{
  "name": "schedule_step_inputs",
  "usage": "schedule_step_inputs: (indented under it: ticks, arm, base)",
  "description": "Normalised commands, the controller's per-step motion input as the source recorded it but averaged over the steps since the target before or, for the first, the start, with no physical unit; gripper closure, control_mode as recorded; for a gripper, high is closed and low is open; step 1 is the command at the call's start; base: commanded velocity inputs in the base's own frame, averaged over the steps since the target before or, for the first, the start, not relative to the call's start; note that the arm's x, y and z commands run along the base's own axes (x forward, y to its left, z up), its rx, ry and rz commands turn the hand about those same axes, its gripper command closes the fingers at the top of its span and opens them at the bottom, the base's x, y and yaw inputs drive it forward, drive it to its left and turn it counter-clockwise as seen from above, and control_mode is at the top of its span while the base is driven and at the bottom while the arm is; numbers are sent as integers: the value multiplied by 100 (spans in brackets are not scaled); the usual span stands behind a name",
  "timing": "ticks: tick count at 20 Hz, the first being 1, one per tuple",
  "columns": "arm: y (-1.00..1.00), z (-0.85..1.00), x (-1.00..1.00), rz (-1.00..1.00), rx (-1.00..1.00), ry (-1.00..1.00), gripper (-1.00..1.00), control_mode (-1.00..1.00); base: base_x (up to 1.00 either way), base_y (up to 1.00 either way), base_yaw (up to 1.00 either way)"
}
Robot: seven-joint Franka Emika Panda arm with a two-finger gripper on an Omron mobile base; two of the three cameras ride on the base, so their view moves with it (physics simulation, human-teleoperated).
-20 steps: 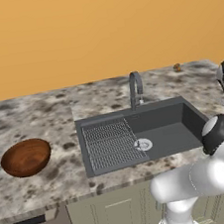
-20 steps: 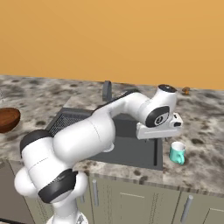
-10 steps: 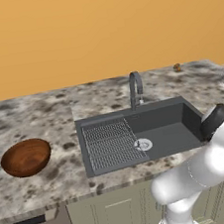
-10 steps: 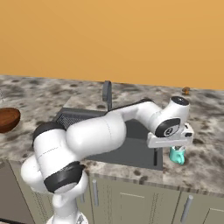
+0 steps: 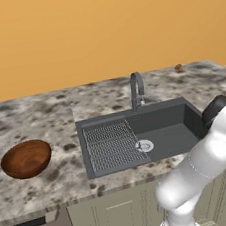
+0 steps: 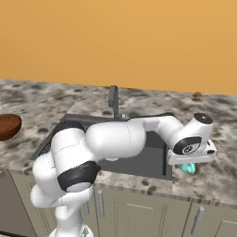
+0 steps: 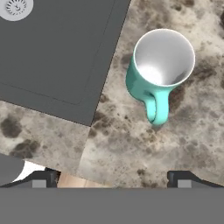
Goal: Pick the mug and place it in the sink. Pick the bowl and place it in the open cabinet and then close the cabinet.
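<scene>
Mug upright on speckled granite counter beside sink, orange wall behind, claw open above.

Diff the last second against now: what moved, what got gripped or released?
The arm swung right, away from over the sink, carrying the tool to above the teal mug on the counter; its jaws are open and nothing was gripped or released. The mug, the bowl and the faucet stayed put.

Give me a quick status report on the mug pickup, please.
Gripper open, above the counter. Teal mug upright beside the sink, not gripped. Nothing between them.
</scene>
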Motion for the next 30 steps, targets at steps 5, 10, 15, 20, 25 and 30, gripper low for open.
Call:
schedule_step_inputs:
  ticks: [5, 10, 15, 20, 25, 30]
  arm:
    - [-25, -6, 27, 7, 1, 0, -100, -100]
    - [-10, -7, 22, 4, 0, 0, -100, -100]
    - [-6, -9, 16, 1, 0, 0, -100, -100]
    - [0, -31, 0, 0, 0, 0, -100, -100]
    - [0, -55, 0, 0, 0, 0, -100, -100]
    - [-1, -36, 10, 0, 0, 0, -100, -100]
  base:
    - [0, 0, 0]
    - [0, 0, 0]
    - [0, 0, 0]
    - [0, 0, 0]
    - [0, 0, 0]
    - [0, 0, 0]
